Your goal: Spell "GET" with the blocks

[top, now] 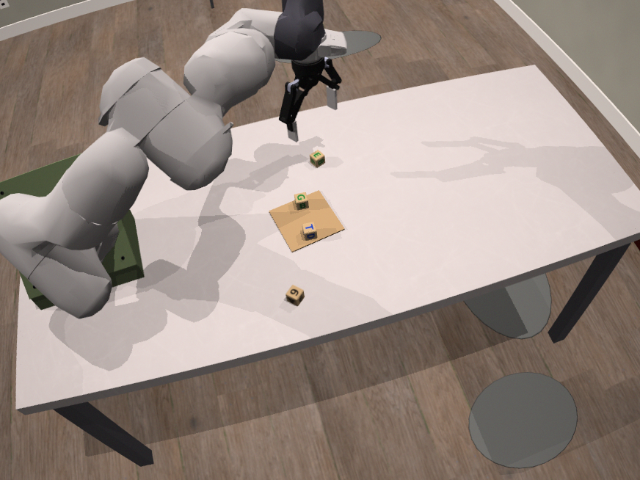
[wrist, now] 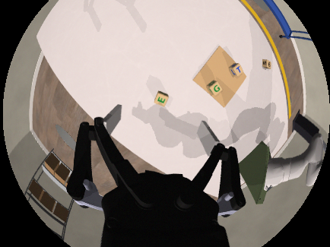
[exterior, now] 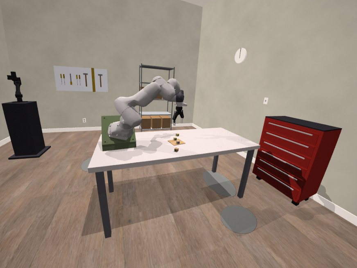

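Pincer [top: 312,118]: black two-finger unit on a grey arm, raised above the far edge of the table [top: 480,144], fingers spread wide, released, nothing between them. Also seen from outside [exterior: 177,116] and from its own wrist camera [wrist: 160,123].

E block [top: 317,158]: wooden cube, green E on top, standing on the bare table close below the pincer and slightly to the mat side of it; off the mat. In the wrist view [wrist: 161,99] it lies just ahead of the fingertips, nearer the left-hand finger.

Mat [top: 325,214]: tan square, flat on the table, beyond the E block from the pincer; wrist view [wrist: 214,64].

G block [top: 300,201]: green G on top, on the mat, near the middle of the edge nearest the pincer [wrist: 215,87].

T block [top: 309,230]: blue T on top, on the mat, farther from the pincer than the G block [wrist: 236,69], a gap between the two.

Fourth block [top: 294,294]: a 6 or 9 on top, on the table, farthest from the pincer, well apart from the mat [wrist: 267,64].
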You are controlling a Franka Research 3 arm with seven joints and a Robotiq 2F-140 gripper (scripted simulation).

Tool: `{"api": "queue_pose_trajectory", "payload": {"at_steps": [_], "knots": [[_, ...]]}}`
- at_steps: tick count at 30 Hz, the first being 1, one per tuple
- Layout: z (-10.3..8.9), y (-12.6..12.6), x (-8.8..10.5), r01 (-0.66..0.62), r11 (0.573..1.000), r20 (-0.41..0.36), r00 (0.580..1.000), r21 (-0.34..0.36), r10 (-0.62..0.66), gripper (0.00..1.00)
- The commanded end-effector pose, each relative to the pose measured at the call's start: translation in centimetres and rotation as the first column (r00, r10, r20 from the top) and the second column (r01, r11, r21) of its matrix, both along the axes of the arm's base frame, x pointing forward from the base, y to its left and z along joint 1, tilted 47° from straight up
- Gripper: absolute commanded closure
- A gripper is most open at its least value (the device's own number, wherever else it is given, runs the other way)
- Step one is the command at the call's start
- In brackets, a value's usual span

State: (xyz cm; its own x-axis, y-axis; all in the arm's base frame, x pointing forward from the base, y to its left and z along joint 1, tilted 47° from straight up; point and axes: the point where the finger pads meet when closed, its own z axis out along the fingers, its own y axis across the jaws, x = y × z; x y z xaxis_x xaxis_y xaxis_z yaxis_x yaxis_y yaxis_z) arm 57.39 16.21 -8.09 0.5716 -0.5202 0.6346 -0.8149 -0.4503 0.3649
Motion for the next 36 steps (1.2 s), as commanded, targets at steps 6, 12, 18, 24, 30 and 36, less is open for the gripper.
{"api": "queue_pose_trajectory", "payload": {"at_steps": [6,12,18,24,30,36], "knots": [[0.03,-0.26,0.11,-0.142,0.990,-0.149,0.979,-0.017,0.138,0.00],[-0.03,-0.32,0.12,-0.201,0.980,-0.212,0.958,-0.014,0.193,0.00],[-0.09,-0.39,0.13,-0.257,0.966,-0.272,0.930,-0.008,0.245,0.00],[-0.15,-0.45,0.14,-0.309,0.951,-0.328,0.898,0.001,0.292,0.00],[-0.21,-0.52,0.15,-0.364,0.931,-0.386,0.858,0.014,0.340,0.00],[-0.26,-0.58,0.16,-0.407,0.913,-0.432,0.819,0.027,0.378,0.00]]}}
